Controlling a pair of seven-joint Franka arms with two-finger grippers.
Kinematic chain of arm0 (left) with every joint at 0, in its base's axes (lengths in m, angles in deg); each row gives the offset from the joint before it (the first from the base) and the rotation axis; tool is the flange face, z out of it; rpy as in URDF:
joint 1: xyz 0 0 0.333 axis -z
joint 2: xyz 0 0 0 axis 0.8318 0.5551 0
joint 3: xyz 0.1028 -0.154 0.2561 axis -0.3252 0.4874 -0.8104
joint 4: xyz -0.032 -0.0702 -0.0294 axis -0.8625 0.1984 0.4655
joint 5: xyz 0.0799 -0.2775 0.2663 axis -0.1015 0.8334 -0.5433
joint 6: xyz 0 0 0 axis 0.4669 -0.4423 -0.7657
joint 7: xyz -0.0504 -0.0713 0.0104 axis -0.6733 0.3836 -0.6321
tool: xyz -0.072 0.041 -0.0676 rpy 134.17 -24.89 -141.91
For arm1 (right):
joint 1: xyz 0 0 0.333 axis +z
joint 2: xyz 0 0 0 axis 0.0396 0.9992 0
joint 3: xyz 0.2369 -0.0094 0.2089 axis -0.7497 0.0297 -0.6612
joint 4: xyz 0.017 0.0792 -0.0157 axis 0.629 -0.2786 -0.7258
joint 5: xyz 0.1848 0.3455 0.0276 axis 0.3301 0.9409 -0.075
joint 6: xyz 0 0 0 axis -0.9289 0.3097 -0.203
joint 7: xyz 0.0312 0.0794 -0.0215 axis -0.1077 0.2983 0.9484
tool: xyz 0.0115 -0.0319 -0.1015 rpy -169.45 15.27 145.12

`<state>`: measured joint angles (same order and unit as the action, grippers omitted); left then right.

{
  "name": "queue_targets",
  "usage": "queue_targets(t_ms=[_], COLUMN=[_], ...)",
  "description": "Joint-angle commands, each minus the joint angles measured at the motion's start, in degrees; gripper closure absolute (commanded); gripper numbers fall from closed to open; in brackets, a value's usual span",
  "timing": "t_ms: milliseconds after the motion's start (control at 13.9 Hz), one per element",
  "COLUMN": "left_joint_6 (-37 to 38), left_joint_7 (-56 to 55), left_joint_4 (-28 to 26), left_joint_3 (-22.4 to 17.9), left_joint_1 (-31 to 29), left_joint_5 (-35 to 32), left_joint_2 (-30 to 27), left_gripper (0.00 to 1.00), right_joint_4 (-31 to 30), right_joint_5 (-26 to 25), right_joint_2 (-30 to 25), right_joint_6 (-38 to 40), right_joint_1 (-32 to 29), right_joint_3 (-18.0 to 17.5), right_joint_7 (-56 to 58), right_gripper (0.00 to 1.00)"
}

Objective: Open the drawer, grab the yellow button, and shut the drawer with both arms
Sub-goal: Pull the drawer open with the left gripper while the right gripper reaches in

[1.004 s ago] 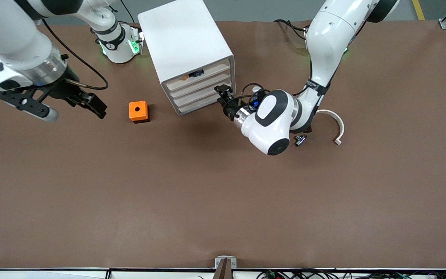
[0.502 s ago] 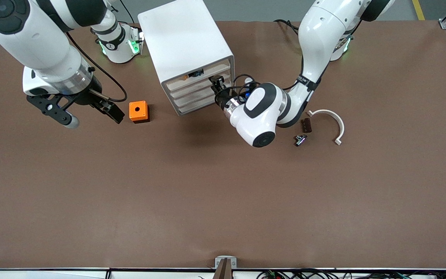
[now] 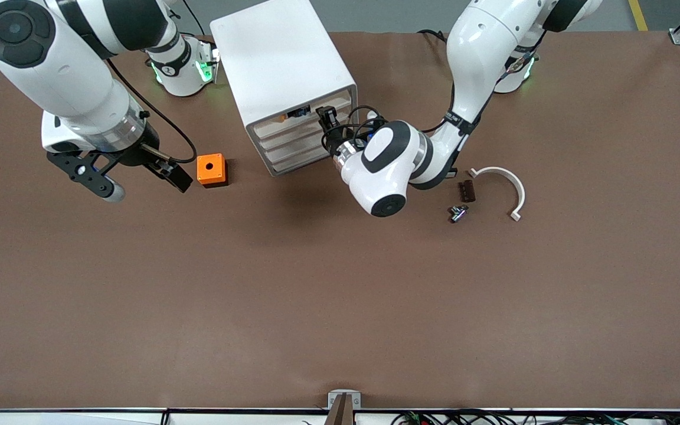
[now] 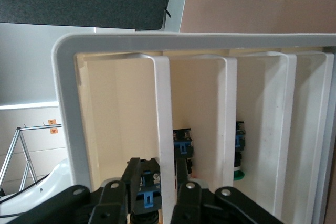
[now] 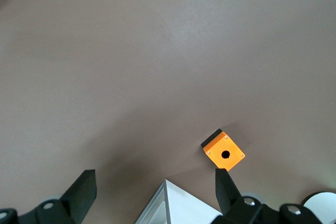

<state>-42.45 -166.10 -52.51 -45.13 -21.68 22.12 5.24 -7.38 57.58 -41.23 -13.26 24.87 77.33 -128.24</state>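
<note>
White drawer [image 4: 164, 129] front sits between your left gripper [image 4: 159, 179] fingers, jaws narrowed around its lip. Your right gripper [image 3: 139, 177] hangs spread beside orange cube [image 3: 211, 169].

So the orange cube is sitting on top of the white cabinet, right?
No. The orange cube sits on the table beside the white cabinet, toward the right arm's end, not on top of it. The front view shows this.

Front camera: high, facing my bases, whole table [image 3: 340, 307]. Left wrist camera: close, into the cabinet [image 4: 68, 129] front. Right wrist camera: looks down; shares the orange cube [image 5: 224, 153] with front [image 3: 211, 169].
</note>
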Motion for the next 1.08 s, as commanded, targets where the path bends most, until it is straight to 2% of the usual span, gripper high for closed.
queue_targets(t_ms=[0,430,502,574,1004], left_joint_6=[0.72,0.2,0.2,0.2,0.28], left_joint_7=[-0.11,-0.1,-0.02,-0.1,-0.72], left_joint_4=[0.78,0.78,0.78,0.87,1.22], left_joint_3=[-0.18,-0.18,-0.18,-0.26,-2.37], left_joint_1=[0.02,1.95,1.95,1.95,-1.55], left_joint_5=[0.43,0.52,0.52,0.43,0.6], left_joint_2=[0.72,1.42,1.43,1.43,1.77], left_gripper=[0.66,0.66,0.8,1.0,1.0], right_joint_4=[1.55,1.55,1.55,1.55,1.55], right_joint_5=[0.43,0.43,0.43,0.43,0.43], right_joint_2=[0.79,1.32,1.49,1.58,2.02], right_joint_6=[0.52,0.43,0.34,0.34,0.25], right_joint_1=[0.17,0.08,0.08,0.08,0.25], right_joint_3=[0.19,0.19,0.19,0.19,0.19], right_joint_7=[-0.58,-0.58,-0.58,-0.58,-1.28], right_gripper=[0.0,0.0,0.0,0.0,0.0])
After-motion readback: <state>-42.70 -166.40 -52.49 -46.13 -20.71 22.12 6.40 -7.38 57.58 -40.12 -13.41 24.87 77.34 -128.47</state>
